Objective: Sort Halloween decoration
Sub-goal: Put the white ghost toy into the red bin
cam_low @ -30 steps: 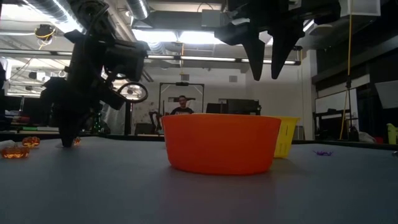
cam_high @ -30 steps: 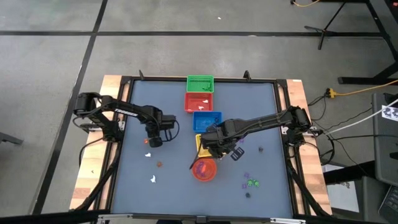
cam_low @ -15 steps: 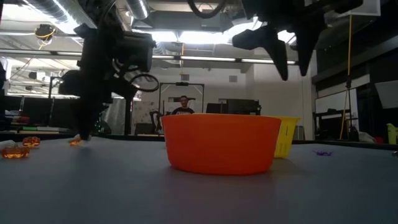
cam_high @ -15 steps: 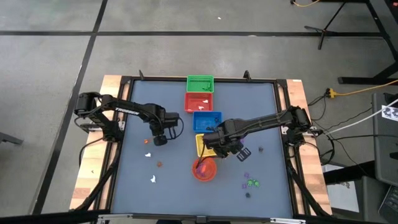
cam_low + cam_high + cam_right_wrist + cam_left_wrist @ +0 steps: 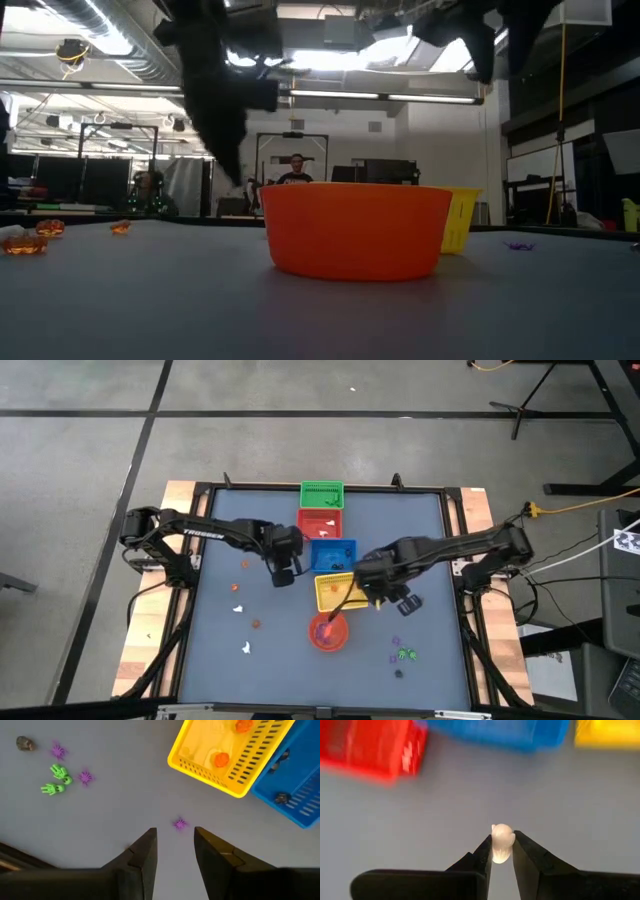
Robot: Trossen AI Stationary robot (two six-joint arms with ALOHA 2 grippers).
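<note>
Left gripper pinched shut on a small white ghost trinket, held at the very fingertips above bare table; in the high view it hangs just beside the blue basket, with the red basket next beyond it; red basket already holds white bits, so I judge it the ghost's destination — a guess from contents only

To do this step well: grip is shallow, so travel smooth, no jerks; centre over the red basket's inside, not its rim, before parting the fingers; come low enough that the ghost cannot bounce out; clear the blue basket wall on the way

Right gripper part open and holding nothing, fingers high above a purple spider on the table just beside the yellow basket; orange pieces lie in that basket; for its pick, come straight down with the spider centred between the fingers; it is flat, so tips must reach the table surface

Farther off: green figures and more purple spiders loose on the right side; orange and white trinkets loose on the left; orange bowl near the front, green basket farthest back; sorting well short of finished
</note>
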